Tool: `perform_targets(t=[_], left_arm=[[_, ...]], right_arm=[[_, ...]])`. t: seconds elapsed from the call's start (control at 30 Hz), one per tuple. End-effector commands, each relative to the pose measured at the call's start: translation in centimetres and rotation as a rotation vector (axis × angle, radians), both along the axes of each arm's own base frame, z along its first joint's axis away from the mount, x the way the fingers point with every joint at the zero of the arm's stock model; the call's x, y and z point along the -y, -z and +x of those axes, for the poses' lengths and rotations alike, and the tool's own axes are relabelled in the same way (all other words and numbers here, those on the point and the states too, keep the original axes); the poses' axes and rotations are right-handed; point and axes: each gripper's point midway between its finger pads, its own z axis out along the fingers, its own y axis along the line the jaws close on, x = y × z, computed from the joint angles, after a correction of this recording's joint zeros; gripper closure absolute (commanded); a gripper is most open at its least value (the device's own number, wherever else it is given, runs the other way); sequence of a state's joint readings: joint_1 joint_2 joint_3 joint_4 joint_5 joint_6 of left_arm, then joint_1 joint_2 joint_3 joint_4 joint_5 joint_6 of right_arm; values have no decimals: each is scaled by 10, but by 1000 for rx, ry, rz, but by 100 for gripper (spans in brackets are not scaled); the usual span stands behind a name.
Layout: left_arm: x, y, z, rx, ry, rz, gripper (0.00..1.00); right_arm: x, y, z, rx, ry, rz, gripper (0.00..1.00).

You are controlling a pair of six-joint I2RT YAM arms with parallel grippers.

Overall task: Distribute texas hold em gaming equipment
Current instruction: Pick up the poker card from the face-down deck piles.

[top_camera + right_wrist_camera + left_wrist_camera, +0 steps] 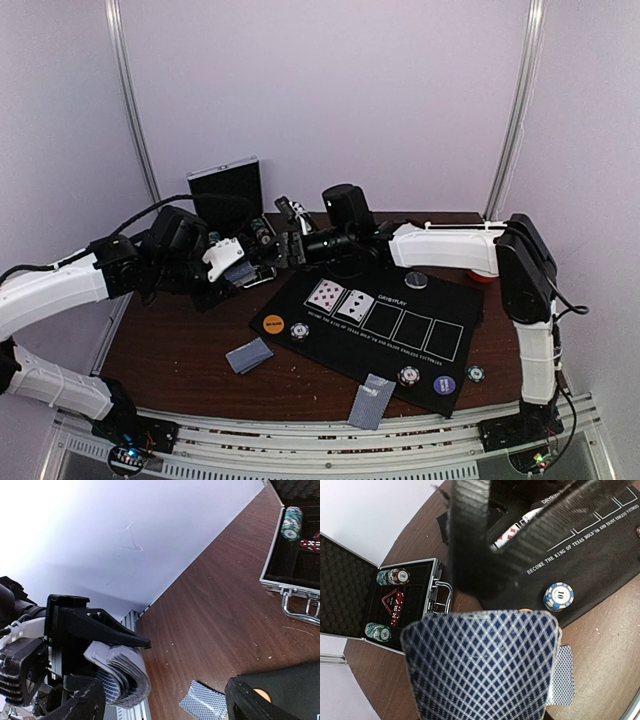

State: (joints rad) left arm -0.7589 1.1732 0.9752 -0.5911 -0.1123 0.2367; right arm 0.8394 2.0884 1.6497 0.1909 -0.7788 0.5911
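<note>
My left gripper [243,272] is shut on a bowed deck of blue-backed playing cards [480,665], held above the table left of the black mat [440,345]. My right gripper [283,240] is close beside the deck, open with nothing between its fingers [255,700]. The deck [120,672] shows edge-on in the right wrist view. Two face-up cards [338,297] lie in the mat's first rectangles. Face-down cards lie on the table [249,355] and at the mat's near edge [370,400]. On the mat I see an orange button [273,323], a purple button [442,384], a dark button [417,279] and striped chips [408,376].
An open metal case [432,587] with stacked chips [392,576] and red dice [394,607] stands at the back left. Another chip [476,374] lies on the table right of the mat. An orange-rimmed bowl [484,278] peeks from behind the right arm.
</note>
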Motion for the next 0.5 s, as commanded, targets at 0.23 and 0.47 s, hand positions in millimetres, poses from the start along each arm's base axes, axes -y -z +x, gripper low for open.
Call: perform_targets(t=[0.23, 0.47], left_arm=[[10, -24, 7, 61, 14, -66, 63], [10, -25, 6, 62, 17, -68, 63]], right_arm=[[-30, -12, -18, -2, -104, 60, 16], [-36, 6, -8, 34, -78, -39, 23]])
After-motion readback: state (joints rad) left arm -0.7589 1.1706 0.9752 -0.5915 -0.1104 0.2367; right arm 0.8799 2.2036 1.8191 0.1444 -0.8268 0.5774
